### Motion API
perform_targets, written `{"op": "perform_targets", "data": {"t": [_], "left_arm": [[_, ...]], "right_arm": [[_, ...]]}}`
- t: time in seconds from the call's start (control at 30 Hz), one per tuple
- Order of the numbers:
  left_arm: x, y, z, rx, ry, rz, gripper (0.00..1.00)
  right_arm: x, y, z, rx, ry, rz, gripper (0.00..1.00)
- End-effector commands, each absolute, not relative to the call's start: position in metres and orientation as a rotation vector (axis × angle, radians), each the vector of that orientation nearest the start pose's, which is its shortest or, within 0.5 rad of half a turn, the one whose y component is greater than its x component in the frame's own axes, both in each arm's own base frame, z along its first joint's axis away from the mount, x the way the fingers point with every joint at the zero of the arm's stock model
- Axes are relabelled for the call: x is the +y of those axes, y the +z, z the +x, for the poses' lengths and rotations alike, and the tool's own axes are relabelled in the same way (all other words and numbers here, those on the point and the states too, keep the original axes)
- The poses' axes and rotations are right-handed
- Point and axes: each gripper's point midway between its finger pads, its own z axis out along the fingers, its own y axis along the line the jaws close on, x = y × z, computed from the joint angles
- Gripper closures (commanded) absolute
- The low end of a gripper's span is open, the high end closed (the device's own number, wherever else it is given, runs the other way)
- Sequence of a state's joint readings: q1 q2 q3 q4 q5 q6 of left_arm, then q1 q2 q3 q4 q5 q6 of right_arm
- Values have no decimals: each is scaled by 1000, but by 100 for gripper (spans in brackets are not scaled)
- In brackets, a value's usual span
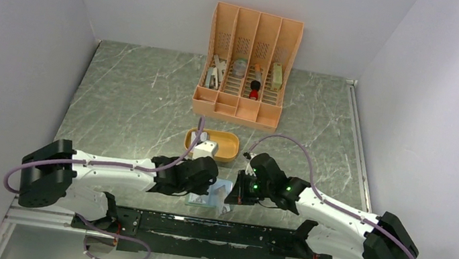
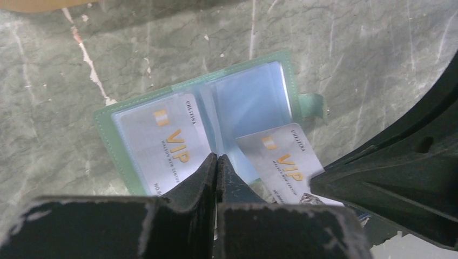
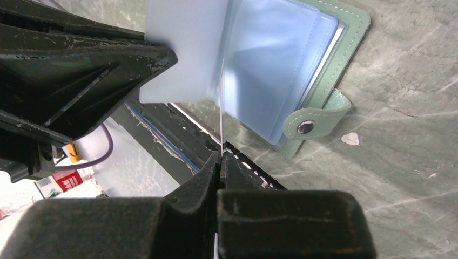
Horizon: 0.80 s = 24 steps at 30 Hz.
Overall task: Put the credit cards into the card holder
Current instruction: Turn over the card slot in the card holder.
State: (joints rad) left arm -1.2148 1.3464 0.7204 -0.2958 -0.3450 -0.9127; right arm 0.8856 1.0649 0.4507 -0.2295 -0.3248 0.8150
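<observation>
Two credit cards [image 2: 162,143] show in the left wrist view, both silver with gold VIP lettering. At the far left, open tabletop [image 1: 121,107] stretches from the left wall to the arms, leaving wide room on that side.

The left fingers [image 2: 216,162] are pressed together with no gap. Their tips are down at the near edge of the card holder [image 2: 246,91], by its fold. Whether they nip a plastic leaf cannot be told.

The card holder lies open on the tabletop, close to the near edge and just ahead of the black mounting rail [image 1: 199,228]. A green border runs round it, and a snap tab [image 2: 313,102] juts from its right edge.

The first card [image 2: 162,143] sits inside the left clear pocket, square to its edges. The second card [image 2: 281,159] lies tilted over the holder's right half, with its top edge over the clear pocket.

The right fingers [image 3: 220,159] are clamped on this card's lower end. From the right wrist it shows as a thin white line rising between them. Both sets of fingers crowd the holder, with little room between them.

Behind the holder, a little apart, sits the orange tray [image 1: 228,144]. Farther back stands the slotted organizer [image 1: 246,64]. Past the right arm, open tabletop runs on to the right wall.
</observation>
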Motion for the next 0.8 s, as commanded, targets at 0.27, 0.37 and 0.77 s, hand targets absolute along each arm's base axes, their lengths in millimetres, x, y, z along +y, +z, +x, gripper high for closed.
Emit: {"op": "perform_targets", "data": {"t": [0.27,0.37,0.77], "left_arm": [[-330,64,135,2490,-619,330,89],[-333,66,135,2488,-632,342,78],[-330,76,136,2461,-655,330,63]], "right_arm": [[256,62,101,2677,1053,-269,100],[253,58,101,2685,1032,-264,100],[243,47,100,2710,964,-228,100]]}}
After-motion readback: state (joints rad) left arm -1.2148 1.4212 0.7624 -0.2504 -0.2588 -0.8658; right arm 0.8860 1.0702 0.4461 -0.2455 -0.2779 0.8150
